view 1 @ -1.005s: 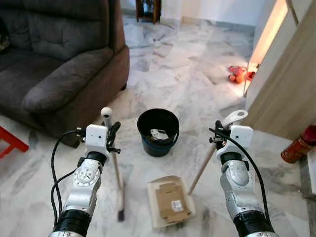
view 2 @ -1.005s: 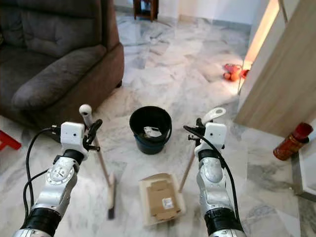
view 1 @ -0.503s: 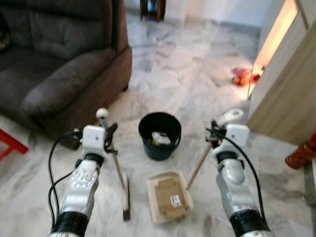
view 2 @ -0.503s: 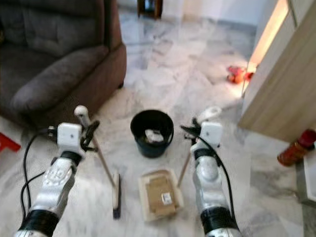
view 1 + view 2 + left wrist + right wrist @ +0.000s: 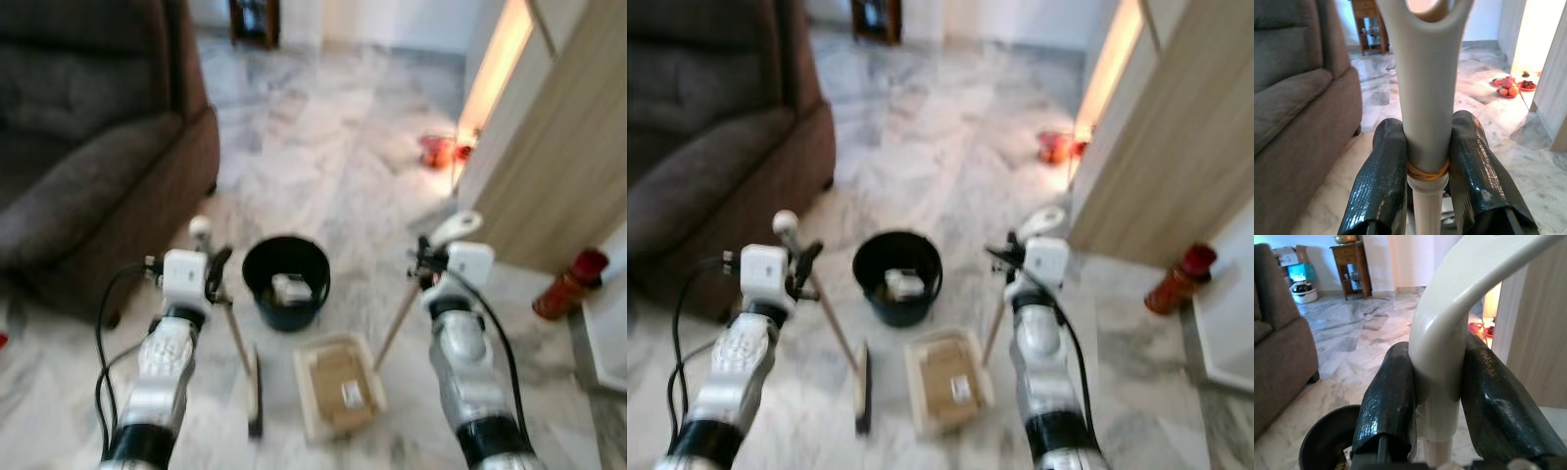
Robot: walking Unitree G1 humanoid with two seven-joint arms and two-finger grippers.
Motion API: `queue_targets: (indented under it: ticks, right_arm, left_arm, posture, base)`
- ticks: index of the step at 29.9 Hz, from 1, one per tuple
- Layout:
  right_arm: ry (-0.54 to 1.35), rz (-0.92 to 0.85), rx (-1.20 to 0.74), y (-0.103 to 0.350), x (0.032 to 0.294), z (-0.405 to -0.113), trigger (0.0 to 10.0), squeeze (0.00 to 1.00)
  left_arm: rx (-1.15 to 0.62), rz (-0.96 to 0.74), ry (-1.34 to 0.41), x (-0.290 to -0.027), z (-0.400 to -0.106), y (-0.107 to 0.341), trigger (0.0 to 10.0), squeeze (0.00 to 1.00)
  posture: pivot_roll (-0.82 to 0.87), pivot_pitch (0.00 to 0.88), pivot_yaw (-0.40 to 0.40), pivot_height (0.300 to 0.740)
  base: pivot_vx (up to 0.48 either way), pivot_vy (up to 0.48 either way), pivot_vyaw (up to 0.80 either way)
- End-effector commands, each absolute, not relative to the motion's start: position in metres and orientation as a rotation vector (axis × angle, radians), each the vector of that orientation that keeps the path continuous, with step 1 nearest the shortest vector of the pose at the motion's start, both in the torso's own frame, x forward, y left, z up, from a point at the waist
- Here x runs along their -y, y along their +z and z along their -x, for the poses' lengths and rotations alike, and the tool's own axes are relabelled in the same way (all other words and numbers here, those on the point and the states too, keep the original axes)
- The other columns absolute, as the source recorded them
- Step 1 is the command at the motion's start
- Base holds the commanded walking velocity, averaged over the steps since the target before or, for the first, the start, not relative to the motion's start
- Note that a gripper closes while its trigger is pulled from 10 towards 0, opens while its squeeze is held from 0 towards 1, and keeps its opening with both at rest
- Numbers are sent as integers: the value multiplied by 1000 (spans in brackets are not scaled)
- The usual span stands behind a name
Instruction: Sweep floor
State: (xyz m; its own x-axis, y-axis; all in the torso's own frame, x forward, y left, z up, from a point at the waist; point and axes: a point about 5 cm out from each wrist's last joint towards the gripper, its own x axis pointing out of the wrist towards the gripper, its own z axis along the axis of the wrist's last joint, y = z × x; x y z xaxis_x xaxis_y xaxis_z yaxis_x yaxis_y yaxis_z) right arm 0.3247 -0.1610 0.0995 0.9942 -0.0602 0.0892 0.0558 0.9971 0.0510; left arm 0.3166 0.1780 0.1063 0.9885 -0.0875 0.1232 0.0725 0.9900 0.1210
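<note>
My left gripper (image 5: 216, 275) is shut on the pale handle of a broom (image 5: 254, 396), whose dark head rests on the marble floor. In the left wrist view both black fingers (image 5: 1382, 181) clamp the handle (image 5: 1427, 122). My right gripper (image 5: 427, 263) is shut on the white handle (image 5: 1442, 352) of a cream dustpan (image 5: 339, 385), which lies flat on the floor with a piece of cardboard in it. The broom head sits just left of the dustpan. A black bucket (image 5: 285, 282) with paper scraps inside stands just beyond both.
A dark brown sofa (image 5: 88, 166) fills the left side. A wooden door panel (image 5: 554, 147) stands on the right, with a red bottle (image 5: 563, 287) at its foot. Plates of red fruit (image 5: 438, 150) lie farther back by the lit doorway. Open marble floor stretches behind the bucket.
The whole picture has shifted and blurred, so the camera has moved. The broom head now lies a little closer to the dustpan's left edge. Both grips are unchanged.
</note>
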Motion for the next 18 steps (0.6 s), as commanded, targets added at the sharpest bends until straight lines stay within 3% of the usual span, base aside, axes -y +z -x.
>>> queue_targets:
  ticks: [1, 18]
  right_arm:
    - [-66, -69, 139, 109, 163, -326, 10000, 0]
    - [-77, -59, 184, 121, 167, -326, 10000, 0]
  left_arm:
    - [165, -132, -86, -177, -318, 114, 10000, 0]
    - [164, -129, -91, -176, -318, 113, 10000, 0]
  posture:
    - [-9, 84, 11, 740]
    - [-12, 84, 10, 740]
  base:
    - [0, 0, 0]
    - [0, 0, 0]
